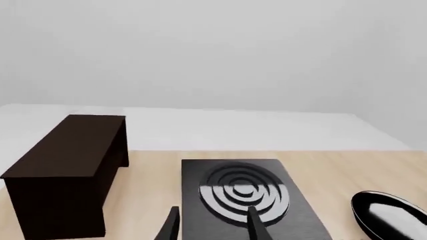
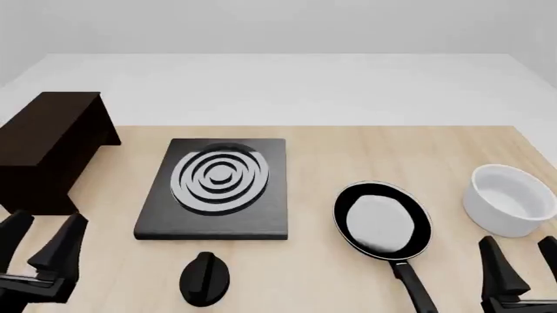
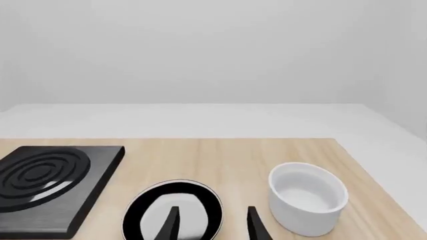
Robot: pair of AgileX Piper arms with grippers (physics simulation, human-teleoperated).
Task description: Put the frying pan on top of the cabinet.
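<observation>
We are holding both arms low at the near edge of the wooden table (image 2: 314, 261). Our left gripper (image 2: 39, 241) is sitting with its 2 fingers spread apart and nothing between them, near the front of the cabinet (image 2: 52, 147) but touching nothing. Our right gripper (image 2: 522, 257) is likewise standing with fingers parted and unloaded, just right of the pan's handle and in front of the white bowl (image 2: 509, 199). The frying pan (image 2: 381, 218) is resting flat on the table between the stove plate (image 2: 218, 189) and the bowl, its handle pointing toward us. The cabinet is standing at the far left with its flat top bare. A black knob (image 2: 205, 279) is lying just in front of the stove plate. In the right wrist view, the fingertips (image 3: 172, 222) are framing the pan's near rim without contact.
</observation>
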